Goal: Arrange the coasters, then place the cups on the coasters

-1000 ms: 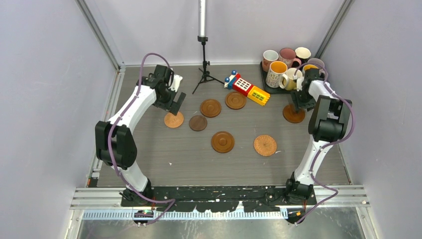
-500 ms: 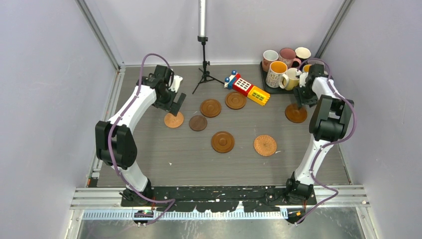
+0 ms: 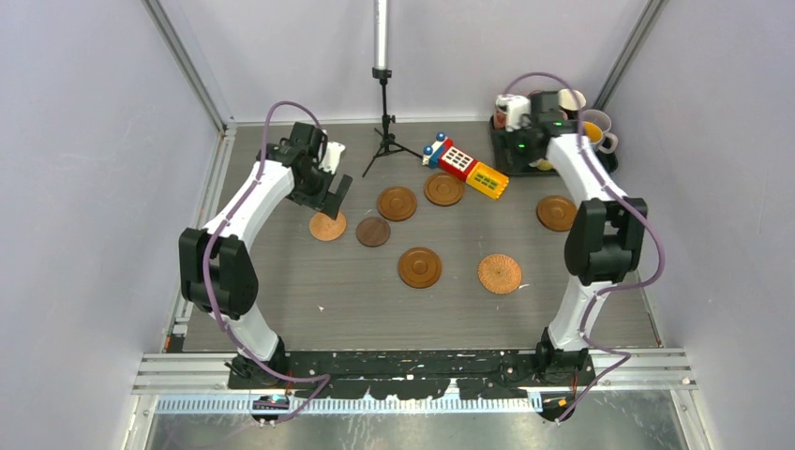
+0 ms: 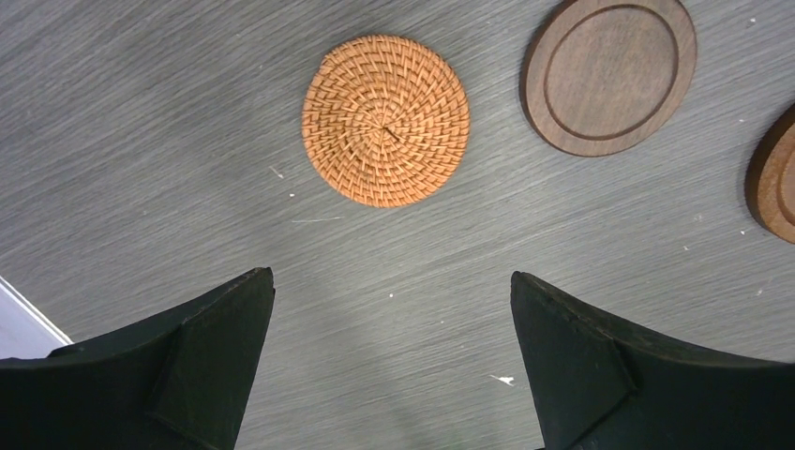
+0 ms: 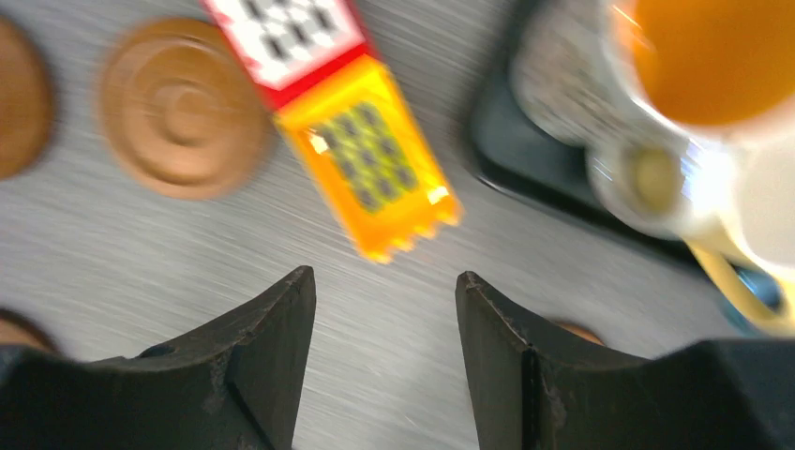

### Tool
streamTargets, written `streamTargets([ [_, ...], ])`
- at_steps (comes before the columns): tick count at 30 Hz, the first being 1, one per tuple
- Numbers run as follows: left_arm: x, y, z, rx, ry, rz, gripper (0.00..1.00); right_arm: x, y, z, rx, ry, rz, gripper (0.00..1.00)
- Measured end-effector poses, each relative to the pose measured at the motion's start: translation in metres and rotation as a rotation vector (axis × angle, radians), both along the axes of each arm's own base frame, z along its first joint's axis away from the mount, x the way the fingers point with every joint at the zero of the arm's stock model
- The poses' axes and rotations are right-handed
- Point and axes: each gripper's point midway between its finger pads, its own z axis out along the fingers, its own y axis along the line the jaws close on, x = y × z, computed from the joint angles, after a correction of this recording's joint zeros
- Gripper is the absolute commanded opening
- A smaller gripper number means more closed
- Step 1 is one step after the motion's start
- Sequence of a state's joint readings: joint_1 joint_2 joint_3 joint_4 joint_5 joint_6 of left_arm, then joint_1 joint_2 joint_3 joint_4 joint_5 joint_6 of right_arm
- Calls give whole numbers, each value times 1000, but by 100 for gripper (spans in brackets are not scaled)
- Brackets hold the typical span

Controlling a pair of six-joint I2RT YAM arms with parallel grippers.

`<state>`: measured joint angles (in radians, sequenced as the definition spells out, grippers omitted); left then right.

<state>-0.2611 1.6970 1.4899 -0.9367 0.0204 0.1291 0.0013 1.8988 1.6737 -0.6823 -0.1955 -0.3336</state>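
Seven coasters flat on the table, none bearing a cup yet. Six spread over the middle: a woven coaster (image 3: 327,226) toward the left edge, a dark coaster (image 3: 373,231) just beside, three brown ones further in, a second woven coaster (image 3: 499,274) nearer the front edge. The seventh, a brown coaster (image 3: 557,213), alone near the right edge. Cups (image 3: 569,98) crowded on a black tray (image 5: 539,178) in the far right corner, partly hidden by the right arm.

Left gripper (image 4: 389,281): spread fully, holding nothing, hanging over bare table near the first woven coaster. Right gripper (image 5: 384,281): also released, jaws apart with only table between, reaching over the near side of the tray. Toy block (image 5: 370,164) straight ahead, patterned cup (image 5: 562,75) off to the side. Wrist view blurred, so exact clearance impossible to judge.

Probably the approach to the brown coaster beside the toy block. Possible troubles from here:
- Very little room between cups. Could push a neighbour over with one finger, or hook a handle.
- Toy block lying between tray and middle coasters. Could strike it with a cup carried low and shove it onto the nearest brown coaster.
- Some coasters near each other. Could make handles collide when placing.
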Motion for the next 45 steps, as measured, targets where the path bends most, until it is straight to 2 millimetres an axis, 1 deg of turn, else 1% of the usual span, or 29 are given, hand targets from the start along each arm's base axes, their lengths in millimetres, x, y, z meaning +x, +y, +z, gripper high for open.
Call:
streamTargets([
  [2,-1,-1,1,-13,2,7,100,1,47,4,25,-21,83,61],
  [4,-3,-1,4,-23,-1,14,100,-3,92,3,48,-25,164,61],
  [7,-7,3,11,-34,-10,23,100,-6,146,0,72,-27,251,60],
  [10,-9,10,17,-39,-22,42,100,2,174,-11,72,-31,273,59],
  [12,-10,15,20,-42,-25,53,100,9,183,-25,55,-22,262,59],
  [15,-13,20,22,-46,-22,64,100,17,185,-49,20,4,234,57],
  [19,-18,25,24,-57,-7,76,100,21,178,-78,-25,47,196,54],
  [21,-21,28,25,-63,2,84,100,21,176,-87,-37,61,188,51],
  [25,-24,33,28,-69,2,98,100,21,174,-94,-48,73,179,48],
  [30,-26,35,30,-69,4,100,100,23,173,-100,-67,68,171,45],
  [34,-28,36,29,-61,10,89,100,24,171,-107,-86,75,171,44],
  [38,-28,36,29,-56,11,79,100,20,166,-115,-114,84,168,42],
  [42,-28,37,29,-53,11,74,100,20,163,-116,-133,65,172,42],
  [45,-28,37,29,-50,9,66,100,11,157,-116,-149,65,177,41],
])
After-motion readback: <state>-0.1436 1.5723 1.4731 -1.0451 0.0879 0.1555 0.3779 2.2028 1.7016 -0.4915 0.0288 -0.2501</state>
